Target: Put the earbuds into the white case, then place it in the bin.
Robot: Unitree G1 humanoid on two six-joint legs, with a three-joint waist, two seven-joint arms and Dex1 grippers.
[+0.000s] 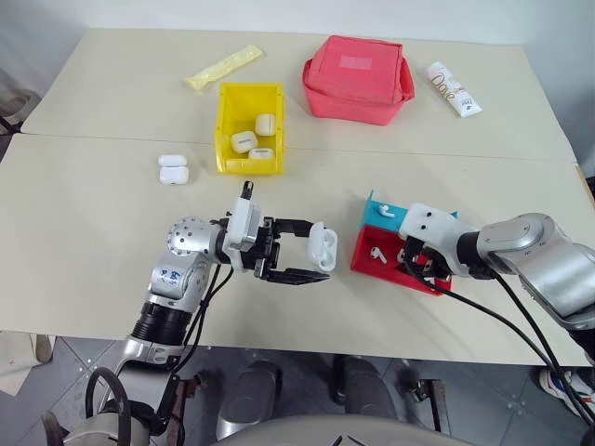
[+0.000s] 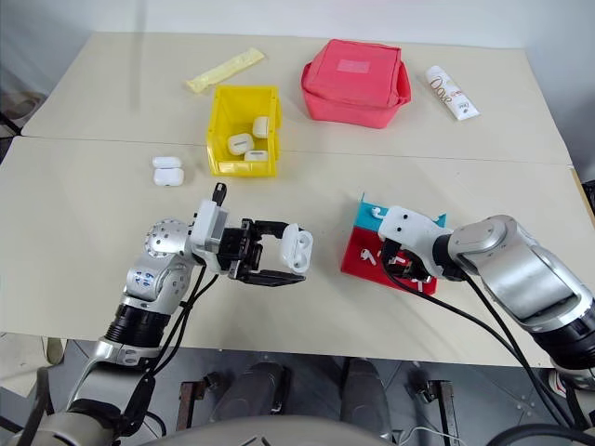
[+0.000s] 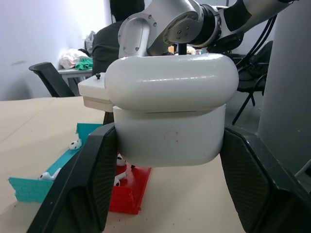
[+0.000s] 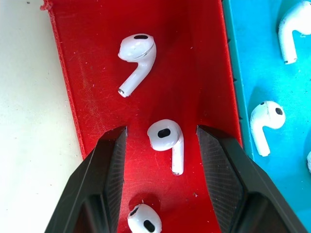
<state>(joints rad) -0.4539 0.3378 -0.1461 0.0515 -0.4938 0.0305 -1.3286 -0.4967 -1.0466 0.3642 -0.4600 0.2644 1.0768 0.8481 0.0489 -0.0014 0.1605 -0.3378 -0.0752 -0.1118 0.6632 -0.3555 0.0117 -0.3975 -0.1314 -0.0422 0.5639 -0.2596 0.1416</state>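
My left gripper [image 1: 319, 251] is shut on the white case [image 1: 323, 243] and holds it above the table's near middle, lid flipped open. The left wrist view shows the case [image 3: 170, 116] clamped between both black fingers [image 3: 92, 179]. To its right, my right gripper [image 1: 418, 265] hangs open over the red-and-blue tray [image 1: 364, 263], pointing steeply down. In the right wrist view its fingers [image 4: 114, 160] stand either side of one earbud [image 4: 166, 138] on the red floor, apart from it. Two more earbuds [image 4: 138, 52] lie on the red half, others [image 4: 265, 121] on the blue half. The yellow bin [image 1: 249, 165] stands further back.
Three white look-alike cases lie inside the bin, and another one [image 1: 173, 171] sits on the table to its left. A pink-red zip pouch [image 1: 358, 79], a pale yellow packet [image 1: 223, 67] and a white tube [image 1: 454, 89] lie at the back. Cables trail from my right arm.
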